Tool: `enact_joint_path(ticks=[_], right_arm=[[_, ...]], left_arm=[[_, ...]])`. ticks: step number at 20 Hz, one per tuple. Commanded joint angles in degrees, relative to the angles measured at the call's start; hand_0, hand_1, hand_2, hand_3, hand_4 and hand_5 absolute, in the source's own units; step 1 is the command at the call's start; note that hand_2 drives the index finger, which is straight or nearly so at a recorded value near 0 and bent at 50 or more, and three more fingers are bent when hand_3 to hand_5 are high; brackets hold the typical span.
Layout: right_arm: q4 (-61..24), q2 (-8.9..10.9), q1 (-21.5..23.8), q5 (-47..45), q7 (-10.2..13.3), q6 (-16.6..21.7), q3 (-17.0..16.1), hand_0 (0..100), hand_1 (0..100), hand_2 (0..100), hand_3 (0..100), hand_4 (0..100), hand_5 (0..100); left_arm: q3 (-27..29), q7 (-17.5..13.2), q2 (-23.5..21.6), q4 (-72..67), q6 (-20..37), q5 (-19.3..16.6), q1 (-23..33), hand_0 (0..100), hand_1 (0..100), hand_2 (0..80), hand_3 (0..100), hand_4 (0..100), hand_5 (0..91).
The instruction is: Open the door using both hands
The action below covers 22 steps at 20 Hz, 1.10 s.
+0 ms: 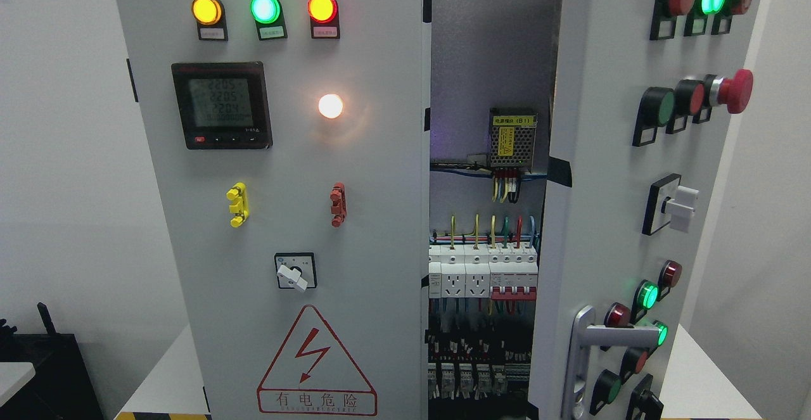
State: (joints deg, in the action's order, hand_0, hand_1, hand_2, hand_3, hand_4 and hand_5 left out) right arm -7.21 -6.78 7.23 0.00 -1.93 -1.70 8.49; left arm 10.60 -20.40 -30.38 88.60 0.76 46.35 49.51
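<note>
1. Grey sheet-steel electrical cabinet [355, 369], standing on a white worktop [703, 375] and filling most of the head view.
2. Left door [285, 154]: shut, flush with the cabinet front; carries three lit indicator lamps [265, 8] in amber, green and red, a digital meter [221, 104], a white lamp [330, 106], a selector switch [294, 272] and a red hazard triangle [316, 360], spread from the top of the door down to the triangle near the bottom of the view.
3. Right door [608, 173]: swung partly outward on its right-hand hinges, seen obliquely, so its push buttons [656, 106] and red emergency stop [735, 90] project toward the picture's right.
4. Lever handle [599, 337]: silver, low on the right door's free edge, presumably the point for pulling.
5. Gap between the doors: exposes a power supply [513, 140], coloured wiring and rows of circuit breakers [485, 271].
6. No robot hand in view, left or right; finger opening and any hold cannot be told.
7. Judged state: right door well on its way open, left door not yet begun.
</note>
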Motion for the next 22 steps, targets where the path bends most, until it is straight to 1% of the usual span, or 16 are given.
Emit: enact_joint_path(ticks=[1,5,7,8,10,13,15,18,20,22], right_arm=[[0.0,-0.08,0.1,-0.5,0.0,-0.1,0.0,0,0,0,0,0,0],[0.0,-0.08,0.1,-0.5,0.0,-0.1,0.0,0,0,0,0,0,0],[0.0,-0.08,0.1,-0.5,0.0,-0.1,0.0,0,0,0,0,0,0],[0.0,-0.08,0.1,-0.5,0.0,-0.1,0.0,0,0,0,0,0,0],[0.0,-0.08,0.1,-0.5,-0.1,-0.1,0.0,0,0,0,0,0,0],[0.0,-0.08,0.1,-0.5,0.0,-0.1,0.0,0,0,0,0,0,0],[0.0,-0.08,0.1,-0.5,0.0,-0.1,0.0,0,0,0,0,0,0],[0.0,-0.08,0.1,-0.5,-0.1,-0.1,0.0,0,0,0,0,0,0],[0.0,-0.08,0.0,-0.5,-0.1,-0.1,0.0,0,0,0,0,0,0],[0.0,-0.08,0.1,-0.5,0.0,-0.1,0.0,0,0,0,0,0,0]], left_arm=[[14.6,-2.3,-16.6,14.1,-0.1,11.5,0.8,0,0,0.0,0,4,0.0],[21.8,-4.7,-19.8,14.2,-0.1,18.0,0.8,0,0,0.0,0,4,0.0],[25.1,-5.0,-21.0,15.1,-0.1,20.6,0.8,0,0,0.0,0,4,0.0],[26.7,-5.0,-21.4,15.5,-0.2,21.4,0.8,0,0,0.0,0,4,0.0],[29.8,-5.0,-21.4,17.4,-0.5,21.8,0.8,0,0,0.0,0,4,0.0],[31.2,-5.0,-20.5,19.9,-0.6,21.7,0.9,0,0,0.0,0,4,0.0],[31.5,-5.0,-20.8,20.1,-0.7,22.1,1.5,0,0,0.0,0,4,0.0],[33.2,-5.0,-21.5,20.2,-0.7,25.1,2.0,0,0,0.0,0,4,0.0],[35.5,-5.0,-24.0,20.0,-0.8,29.3,3.6,0,0,0.0,0,4,0.0],[36.9,-5.0,-24.4,20.1,-0.9,30.5,4.0,0,0,0.0,0,4,0.0]])
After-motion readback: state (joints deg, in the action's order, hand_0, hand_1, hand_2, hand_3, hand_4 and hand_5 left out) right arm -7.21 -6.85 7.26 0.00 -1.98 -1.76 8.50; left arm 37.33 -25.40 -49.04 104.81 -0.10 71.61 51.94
